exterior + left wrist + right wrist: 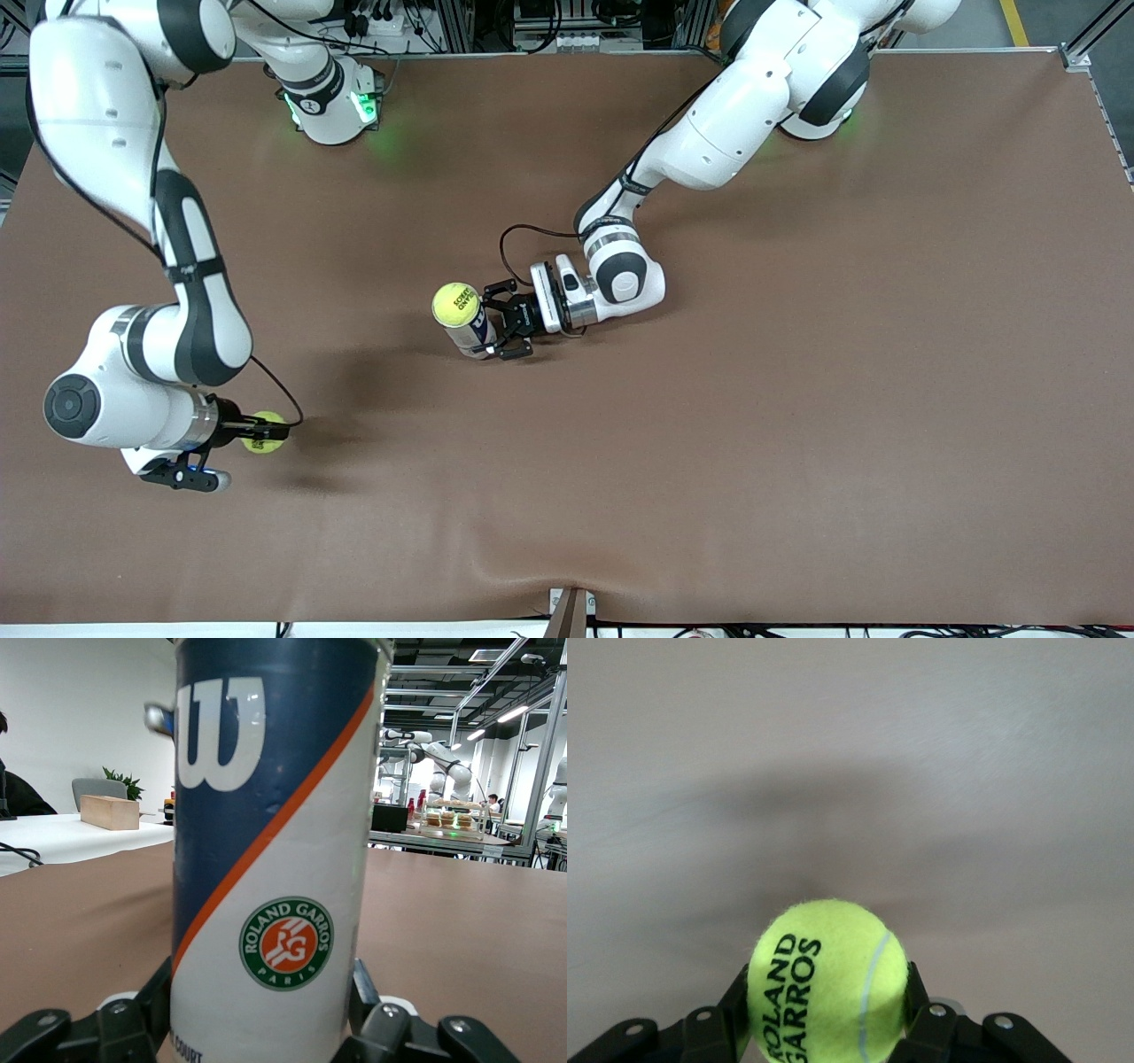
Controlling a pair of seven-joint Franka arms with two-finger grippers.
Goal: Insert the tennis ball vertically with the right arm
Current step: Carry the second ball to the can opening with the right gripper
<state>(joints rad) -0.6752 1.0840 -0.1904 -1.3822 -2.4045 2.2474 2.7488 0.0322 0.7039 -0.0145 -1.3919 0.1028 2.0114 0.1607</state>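
Observation:
A yellow-green tennis ball, printed ROLAND GARROS, sits between the fingers of my right gripper, which is shut on it low over the table toward the right arm's end. At mid-table stands an upright blue-and-white Wilson ball can. A second tennis ball sits in its open mouth. My left gripper comes in from the side and is opening around the can's lower body, one black finger on each side.
A brown mat covers the whole table, with a raised fold near its front edge. The two arm bases stand along the table's edge farthest from the front camera. The right arm's elbow hangs over its end of the table.

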